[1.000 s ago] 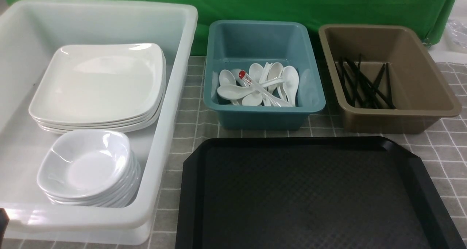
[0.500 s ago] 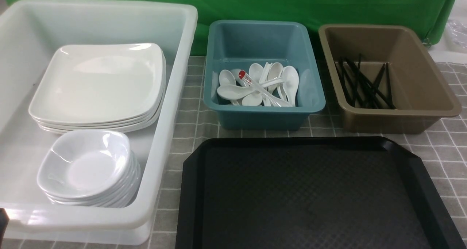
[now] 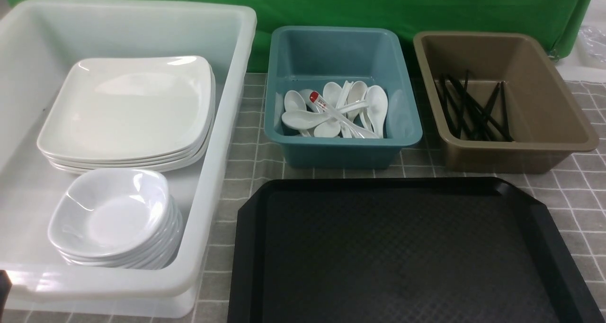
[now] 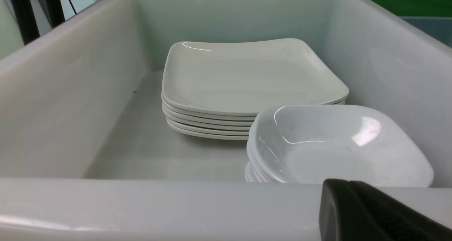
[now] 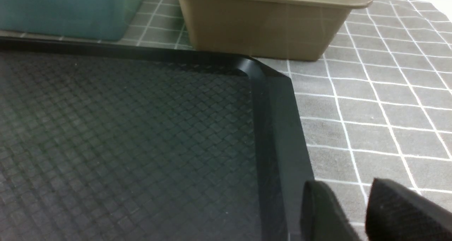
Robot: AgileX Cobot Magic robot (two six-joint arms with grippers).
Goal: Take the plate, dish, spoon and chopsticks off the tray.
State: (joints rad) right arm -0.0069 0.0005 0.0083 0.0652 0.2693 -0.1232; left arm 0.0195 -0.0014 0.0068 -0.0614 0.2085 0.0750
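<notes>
Three bins sit behind and to the left of your tray (image 3: pixel 402 252), whose near edge is cut off. The plate (image 3: pixel 128 107) tops a stack in the white bin (image 3: pixel 222 171), with stacked dishes (image 3: pixel 111 214) just in front of it. The spoon (image 3: pixel 318 101) lies among white ones in the teal bin (image 3: pixel 341 148); chopsticks (image 3: pixel 473 107) lie in the brown bin (image 3: pixel 521 157), and you cannot pick out single pairs. Only one finger of your left hand (image 4: pixel 370 212) shows outside that bin's near wall, but the hand is shut on nothing. Your right hand (image 5: pixel 360 212) is partly open, gripping nothing, over checked tabletop (image 5: pixel 381 103) beside the tray's rim, with open room to its right.
</notes>
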